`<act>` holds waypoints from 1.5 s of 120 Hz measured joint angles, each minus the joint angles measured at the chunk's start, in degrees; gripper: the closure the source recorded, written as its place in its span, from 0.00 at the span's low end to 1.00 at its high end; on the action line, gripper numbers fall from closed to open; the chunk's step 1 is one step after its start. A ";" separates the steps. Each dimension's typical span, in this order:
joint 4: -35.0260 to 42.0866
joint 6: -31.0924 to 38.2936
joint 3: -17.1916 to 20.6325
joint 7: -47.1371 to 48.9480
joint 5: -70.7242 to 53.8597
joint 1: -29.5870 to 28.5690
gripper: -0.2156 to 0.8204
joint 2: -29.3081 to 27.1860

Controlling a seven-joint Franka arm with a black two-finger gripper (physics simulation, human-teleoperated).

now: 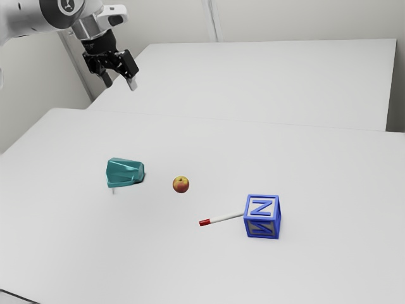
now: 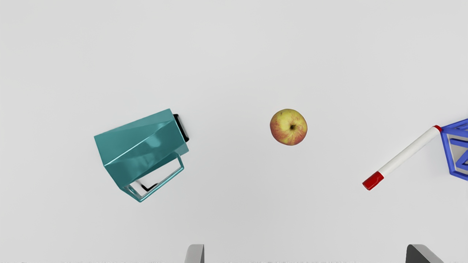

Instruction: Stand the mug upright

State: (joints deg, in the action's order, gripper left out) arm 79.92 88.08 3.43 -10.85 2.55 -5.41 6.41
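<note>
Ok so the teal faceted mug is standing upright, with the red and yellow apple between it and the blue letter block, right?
No, the mug lies on its side, as the wrist view shows; the apple is between it and the block.

A plain room of unclear kind: pale walls point(image 1: 304, 19), white table point(image 1: 114, 253).

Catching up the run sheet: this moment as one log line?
mug: on its side | gripper: open, empty, above table | apple, marker, block: on table | mug upright: no
</note>
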 joint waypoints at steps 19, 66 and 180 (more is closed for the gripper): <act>0.01 -0.38 0.00 0.26 0.00 -0.02 0.21 -0.29; 2.58 -1.21 -5.00 0.40 4.57 0.99 0.21 -0.77; 17.08 4.90 -19.16 -25.14 38.60 -14.44 0.21 12.53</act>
State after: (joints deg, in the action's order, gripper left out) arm 96.99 92.98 -15.73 -35.99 41.14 -19.86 18.94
